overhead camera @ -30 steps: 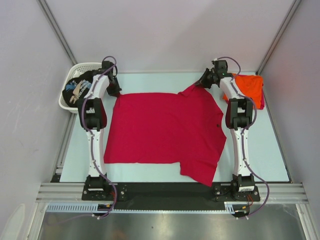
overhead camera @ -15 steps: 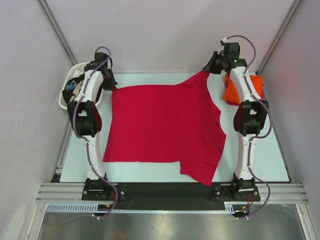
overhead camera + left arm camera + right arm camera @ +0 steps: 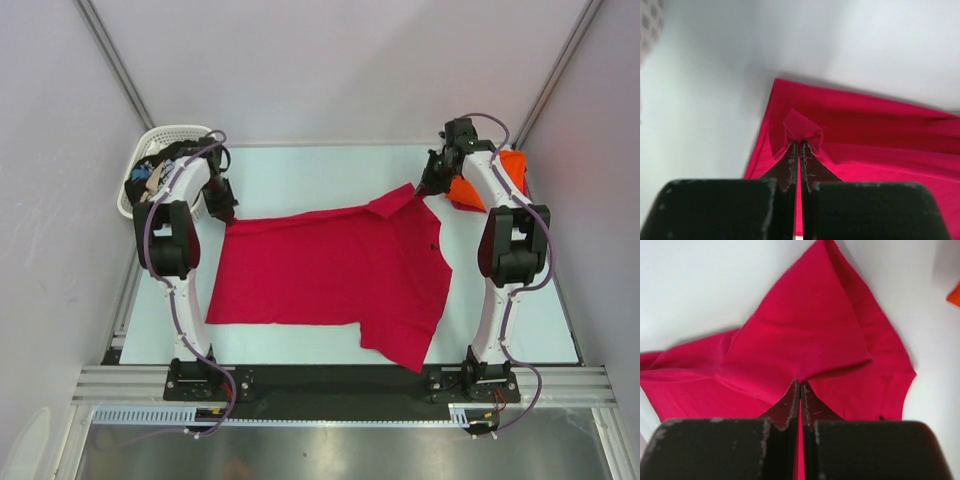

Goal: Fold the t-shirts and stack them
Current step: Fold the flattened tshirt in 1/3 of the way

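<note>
Crimson cloth covers much of the pale worktop [image 3: 300, 165]. The red t-shirt [image 3: 330, 275] lies spread between the two arms, its near hem running towards their bases. One part flops out past that hem at the near right.

At the far left corner of the shirt, the left fingers [image 3: 794, 152] are pressed together on a small peak of red fabric. The cloth tents up around their tips, and the rest slopes away flat onto the worktop.

At the far right corner, the right fingers [image 3: 794, 392] are likewise clamped tight on a pinch of the same shirt. A broad flap drapes from them, doubled over the red cloth beneath. From above, the far edge of the shirt runs between the two grips in a slanting line, farther back on the right than on the left.

A white lattice basket [image 3: 175, 133] sits at the far left corner, just beside the left arm. The black t-shirt [image 3: 150, 178] with pale print is heaped inside it. The orange t-shirt [image 3: 512, 165] lies at the far right corner, partly hidden behind the right arm and close to the right fingers. I cannot tell whether it touches the red one.
</note>
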### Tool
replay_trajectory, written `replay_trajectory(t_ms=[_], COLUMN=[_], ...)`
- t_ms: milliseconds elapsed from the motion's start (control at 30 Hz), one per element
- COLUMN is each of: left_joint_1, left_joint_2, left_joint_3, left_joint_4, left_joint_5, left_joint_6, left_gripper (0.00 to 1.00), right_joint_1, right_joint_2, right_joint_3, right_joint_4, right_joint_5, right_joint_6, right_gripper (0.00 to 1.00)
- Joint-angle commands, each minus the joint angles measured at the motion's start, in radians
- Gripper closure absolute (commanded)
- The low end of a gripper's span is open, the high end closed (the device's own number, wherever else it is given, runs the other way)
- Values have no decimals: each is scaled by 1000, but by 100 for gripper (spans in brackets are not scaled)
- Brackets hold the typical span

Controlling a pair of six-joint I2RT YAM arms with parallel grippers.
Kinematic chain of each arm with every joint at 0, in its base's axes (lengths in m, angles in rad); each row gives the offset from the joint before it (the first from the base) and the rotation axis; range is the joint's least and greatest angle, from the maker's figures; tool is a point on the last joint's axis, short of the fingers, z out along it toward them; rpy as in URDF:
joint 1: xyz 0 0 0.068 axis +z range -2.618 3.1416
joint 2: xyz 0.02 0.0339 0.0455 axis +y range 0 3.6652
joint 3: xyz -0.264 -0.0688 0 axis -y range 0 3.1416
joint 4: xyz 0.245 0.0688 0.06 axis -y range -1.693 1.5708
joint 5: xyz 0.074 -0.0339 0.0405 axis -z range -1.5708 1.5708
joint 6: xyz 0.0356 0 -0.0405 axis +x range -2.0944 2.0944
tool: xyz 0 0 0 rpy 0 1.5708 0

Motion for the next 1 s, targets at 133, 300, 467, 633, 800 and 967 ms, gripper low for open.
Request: replay_trajectory(t_ms=[133, 300, 467, 633, 800, 967], left_joint_1=[20, 67, 83, 83, 78, 74], left_joint_2=[-61, -37, -26, 5, 12, 12], left_joint_3=[-10, -2, 1, 15, 15, -2], left_joint_4=[-23, -39, -49, -64, -79, -85], left_joint_5=[38, 31, 18, 27, 38, 23], left_joint_6=[-40, -24, -18, -6, 5, 23], left_gripper=[100, 100, 100, 100, 100, 100], right_joint_1=[-2, -11, -1, 15, 15, 25], right_joint_2=[-90, -99, -107, -107, -102, -88], right_joint_3=[-7, -30, -67, -116, -139, -144], right_joint_4=[-96, -113, -133, -159, -167, -185], right_joint_5=[96, 87, 82, 93, 106, 103], right_joint_6=[-52, -52, -46, -44, -41, -52], right_gripper=[100, 100, 100, 100, 100, 100])
